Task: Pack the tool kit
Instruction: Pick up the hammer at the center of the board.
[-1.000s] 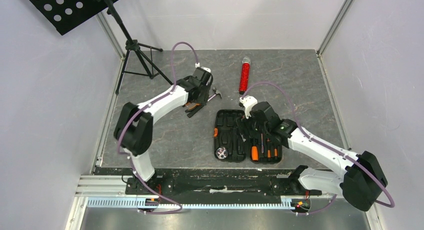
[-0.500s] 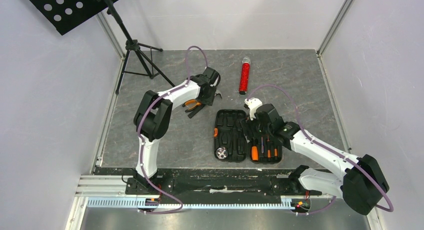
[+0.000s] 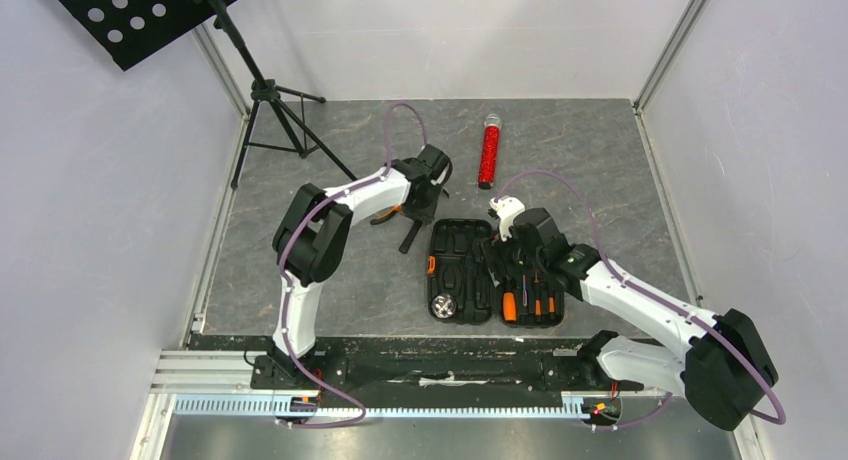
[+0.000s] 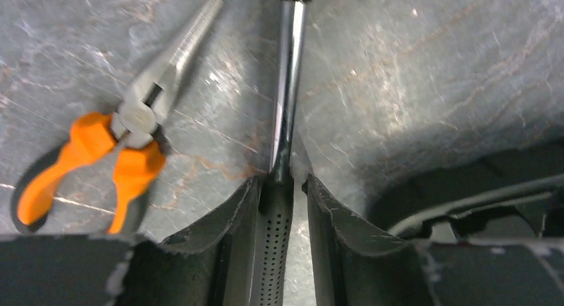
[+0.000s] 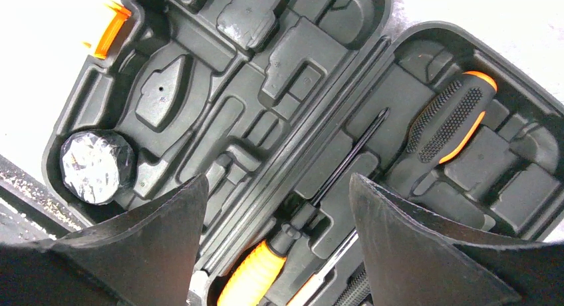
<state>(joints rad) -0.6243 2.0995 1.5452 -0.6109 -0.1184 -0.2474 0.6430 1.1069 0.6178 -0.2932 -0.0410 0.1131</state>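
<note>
The black tool kit case lies open on the floor, with screwdrivers in its right half. My right gripper hovers open over it, fingers wide above an orange-handled screwdriver and a black-and-orange one. Behind the case, my left gripper straddles the hammer. In the left wrist view the hammer's handle rests against one finger of the left gripper, with a thin gap to the other. Its steel shaft runs away from me. Orange-handled pliers lie just left.
A red cylindrical tube lies behind the case. A black tripod stand with a perforated tray stands at the back left. A shiny round object sits in the case's left half. Walls enclose the floor on three sides.
My left arm swung right, from over the pliers to the hammer, and its jaws narrowed around the handle. The right gripper shifted slightly over the case and stayed open.
</note>
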